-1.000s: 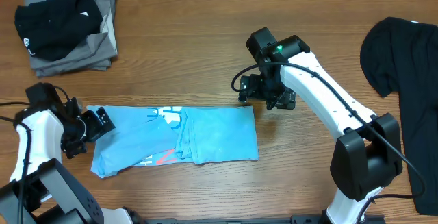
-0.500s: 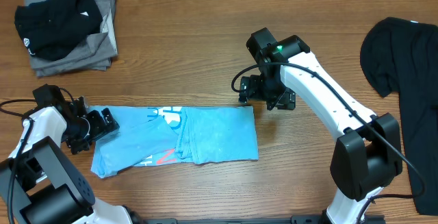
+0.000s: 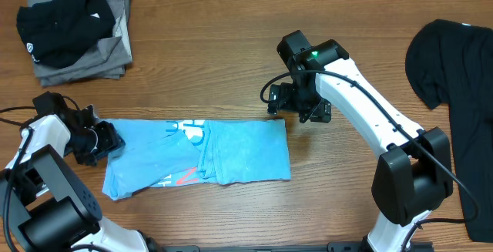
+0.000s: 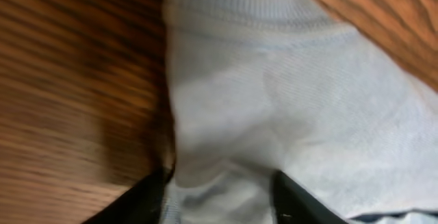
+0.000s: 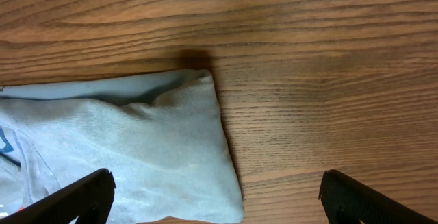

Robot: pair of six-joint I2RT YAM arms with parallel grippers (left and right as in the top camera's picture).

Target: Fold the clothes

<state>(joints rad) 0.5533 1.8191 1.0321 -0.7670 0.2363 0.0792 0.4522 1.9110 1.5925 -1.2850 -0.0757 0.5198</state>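
The light-blue T-shirt (image 3: 202,154) is lying folded into a long band on the wooden worktop (image 3: 231,44), left of centre, with its white, dark and red lettering showing near the middle of the band. The left tool (image 3: 106,139) is sitting at the band's left end, low against the worktop. In the left wrist view, its two black fingers (image 4: 145,198) are closing in from either side on a bunched fold of the pale blue cloth (image 4: 274,101), so the tool (image 4: 219,193) is about to pinch the shirt beside a ribbed hem. The picture is blurred on its left side.

The right tool (image 3: 302,113) is hanging just beyond the band's upper right corner. In the right wrist view, its fingers (image 5: 89,193) are standing wide apart, holding nothing. The tool (image 5: 215,183) is hovering over the shirt's corner (image 5: 198,80) and the bare wood (image 5: 308,80) next to it, apart from the cloth.

A large plain black T-shirt (image 3: 454,90) is lying spread at the right edge of the worktop, running partly out of view. At the far left corner, a stack of folded garments (image 3: 77,28) is resting well apart from the blue shirt, a black piece lying on top of grey ones.
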